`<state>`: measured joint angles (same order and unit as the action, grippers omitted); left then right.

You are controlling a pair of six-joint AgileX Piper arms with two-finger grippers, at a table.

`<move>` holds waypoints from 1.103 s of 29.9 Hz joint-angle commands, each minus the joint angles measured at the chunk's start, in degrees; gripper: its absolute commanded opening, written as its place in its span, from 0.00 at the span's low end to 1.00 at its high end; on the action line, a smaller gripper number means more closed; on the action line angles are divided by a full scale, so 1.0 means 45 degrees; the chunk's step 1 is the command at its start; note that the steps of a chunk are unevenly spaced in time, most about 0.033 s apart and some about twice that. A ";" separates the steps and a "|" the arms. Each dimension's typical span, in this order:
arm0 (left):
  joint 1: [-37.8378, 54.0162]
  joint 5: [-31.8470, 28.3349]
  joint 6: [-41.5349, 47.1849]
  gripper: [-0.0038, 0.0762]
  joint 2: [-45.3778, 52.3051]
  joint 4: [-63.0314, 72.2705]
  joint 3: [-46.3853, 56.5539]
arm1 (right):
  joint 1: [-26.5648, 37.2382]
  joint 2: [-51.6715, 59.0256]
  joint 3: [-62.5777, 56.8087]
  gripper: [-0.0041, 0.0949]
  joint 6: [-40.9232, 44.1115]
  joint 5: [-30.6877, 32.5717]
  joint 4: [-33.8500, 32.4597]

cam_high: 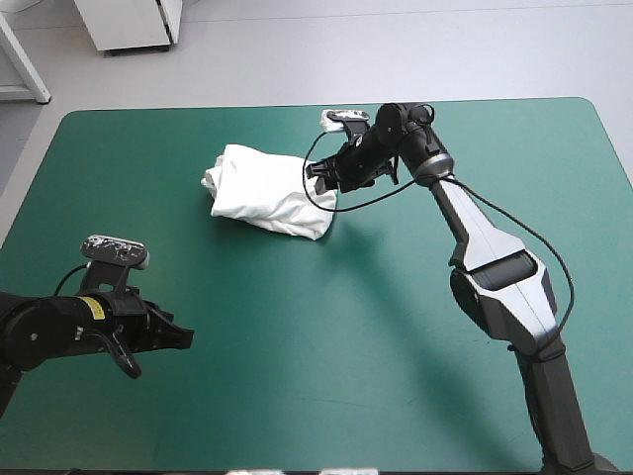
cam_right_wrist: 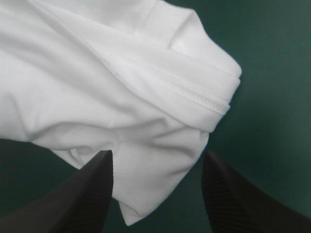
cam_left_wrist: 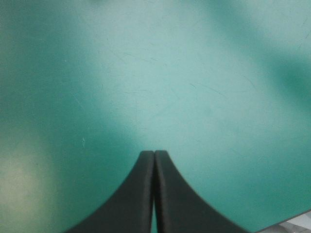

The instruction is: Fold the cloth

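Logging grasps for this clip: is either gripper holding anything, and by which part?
Nothing is held. The right gripper stands open above a corner of the T-shirt; the left gripper is shut, empty, over the cover.

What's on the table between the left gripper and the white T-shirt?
Nothing. In the high view, only bare teal-green cover lies between the left gripper and the T-shirt. The left wrist view also shows just cover ahead of that gripper.

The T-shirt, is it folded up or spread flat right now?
Folded: the T-shirt lies as a compact bundle, hemmed layers stacked, one corner below the open jaws of the right gripper.
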<state>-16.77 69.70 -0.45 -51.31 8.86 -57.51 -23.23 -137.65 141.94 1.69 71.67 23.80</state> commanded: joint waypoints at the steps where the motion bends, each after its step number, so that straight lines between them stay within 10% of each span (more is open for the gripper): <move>1: 0.0024 -0.0518 0.0101 0.04 0.0088 0.0240 -0.0295 | 0.0092 0.0897 -0.0185 0.58 -0.0302 -0.0019 0.0264; 16: 0.0024 -0.0886 0.0101 0.04 0.0088 0.0240 -0.0295 | -0.0088 -0.0125 -0.0438 0.56 -0.0557 -0.0019 0.1433; 24: 0.0024 -0.0937 0.0101 0.04 0.0088 0.0295 -0.0295 | -0.0250 -0.0197 -0.0438 0.04 -0.0620 -0.0019 0.1222; 33: 0.0024 -0.0937 0.0203 0.04 0.0088 0.0296 -0.0295 | -0.0221 0.0388 -0.0438 0.03 -0.0705 0.0005 -0.0721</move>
<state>-16.77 67.89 0.00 -51.31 8.97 -57.51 -24.53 -141.75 138.63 -0.64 70.40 24.61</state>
